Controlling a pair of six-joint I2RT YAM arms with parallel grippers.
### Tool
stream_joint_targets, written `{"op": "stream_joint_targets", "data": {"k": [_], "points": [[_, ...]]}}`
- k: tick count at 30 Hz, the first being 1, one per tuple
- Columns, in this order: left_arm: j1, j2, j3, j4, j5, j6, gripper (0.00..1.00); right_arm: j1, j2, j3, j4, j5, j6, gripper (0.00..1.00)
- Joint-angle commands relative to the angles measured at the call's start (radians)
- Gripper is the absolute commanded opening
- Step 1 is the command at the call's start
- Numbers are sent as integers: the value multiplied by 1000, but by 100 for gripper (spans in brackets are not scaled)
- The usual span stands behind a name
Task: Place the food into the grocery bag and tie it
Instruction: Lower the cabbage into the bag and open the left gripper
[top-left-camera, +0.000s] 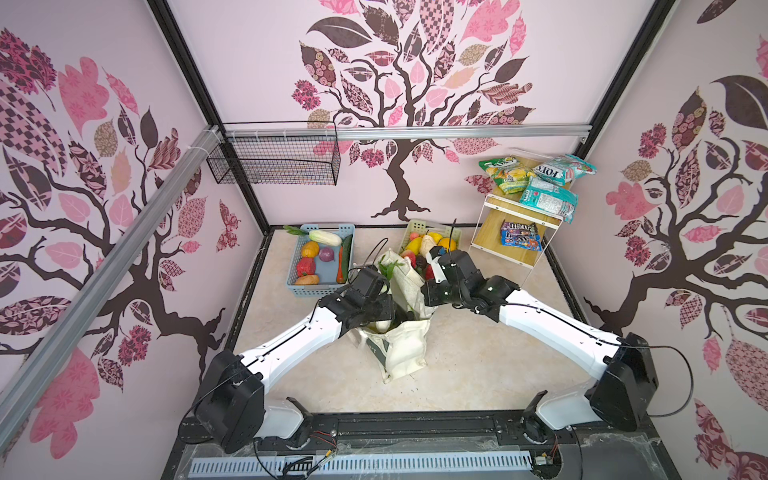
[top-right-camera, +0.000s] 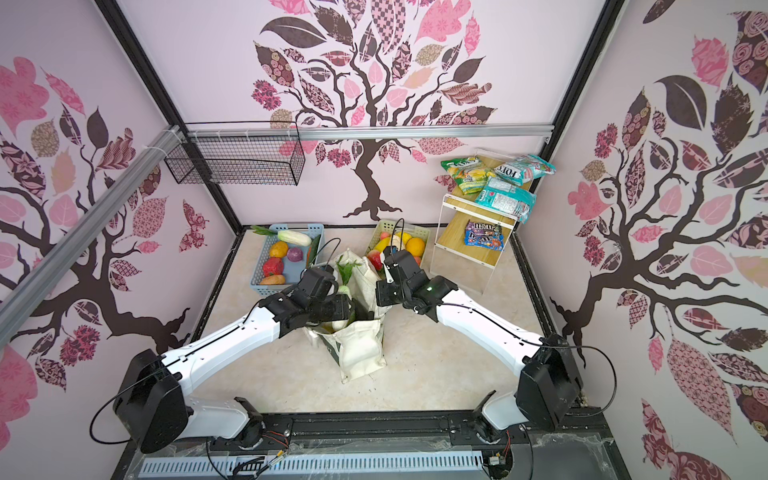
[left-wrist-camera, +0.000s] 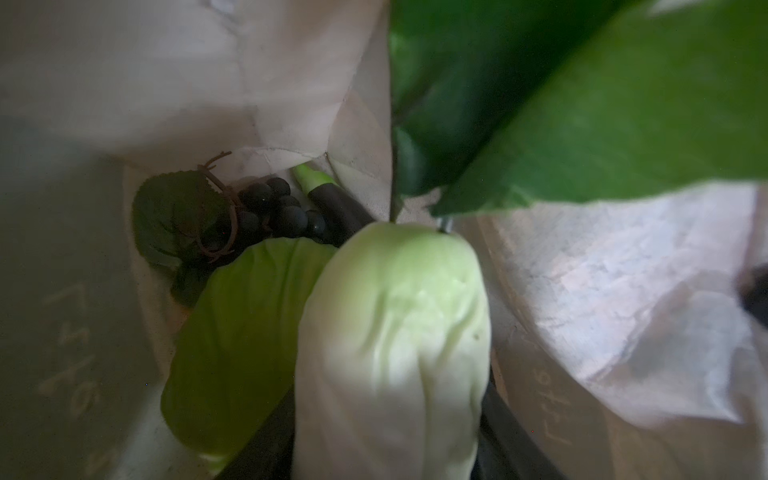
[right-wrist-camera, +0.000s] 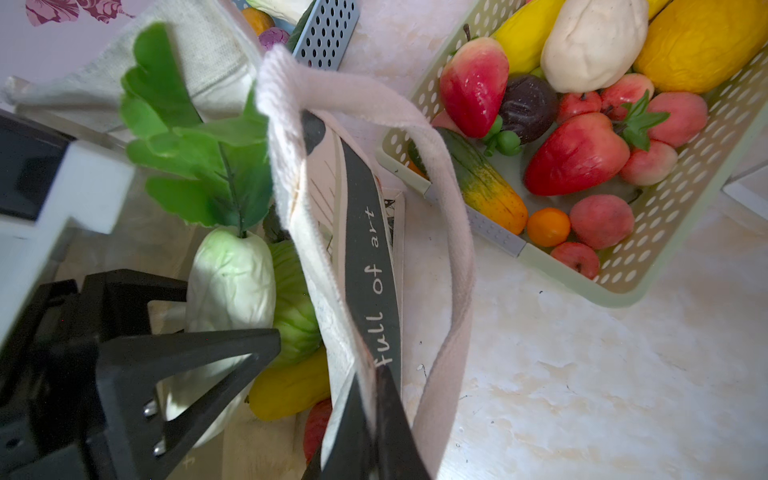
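The packing step is under way: the left gripper (right-wrist-camera: 230, 309) is reaching down into the mouth of the grocery bag (top-left-camera: 399, 349), which is standing on the table (top-left-camera: 478, 374) between the two arms. Its fingers are sitting on either side of the white radish (left-wrist-camera: 395, 340), whose body is inside the bag while its green leaves are poking up above the rim. Whether those fingers are pressing on the radish or standing just clear of it, I cannot tell. Around and beneath the radish, the cabbage (left-wrist-camera: 232, 332), the grape bunch (left-wrist-camera: 274, 212) and the banana (right-wrist-camera: 291, 384) are lying inside the bag. The right gripper (right-wrist-camera: 374, 399) is pinching the bag's rim, its fingers closed on the cloth beside the dark printed strip and holding the mouth open (one handle (right-wrist-camera: 453, 208) is looping loose just past it).

I judge the loading to be well along but unfinished. The blue M&M's packet (top-left-camera: 521, 242) is lying on the shelf (top-left-camera: 490, 245), well apart from the bag, and the handles are untied. The next move is calling for the left fingers to spread fully and lift straight out, clear of the leaves and the rim, with the right grip holding the mouth open.
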Motion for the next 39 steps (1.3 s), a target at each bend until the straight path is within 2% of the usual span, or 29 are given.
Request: {"op": "stream_joint_targets", "data": {"k": [1, 5, 18, 31, 39], "points": [[-11, 25, -44, 12, -14, -14, 56, -2, 23, 44, 8, 2, -5, 0], [-20, 40, -54, 16, -11, -19, 59, -2, 21, 35, 11, 3, -7, 0], [-40, 18, -2, -55, -55, -28, 76, -2, 11, 17, 19, 6, -6, 0], [-39, -138, 118, -154, -124, 16, 76, -2, 9, 2, 25, 4, -3, 0], [-39, -159, 211, -281, -250, 59, 74, -3, 11, 7, 26, 0, -2, 0]]}}
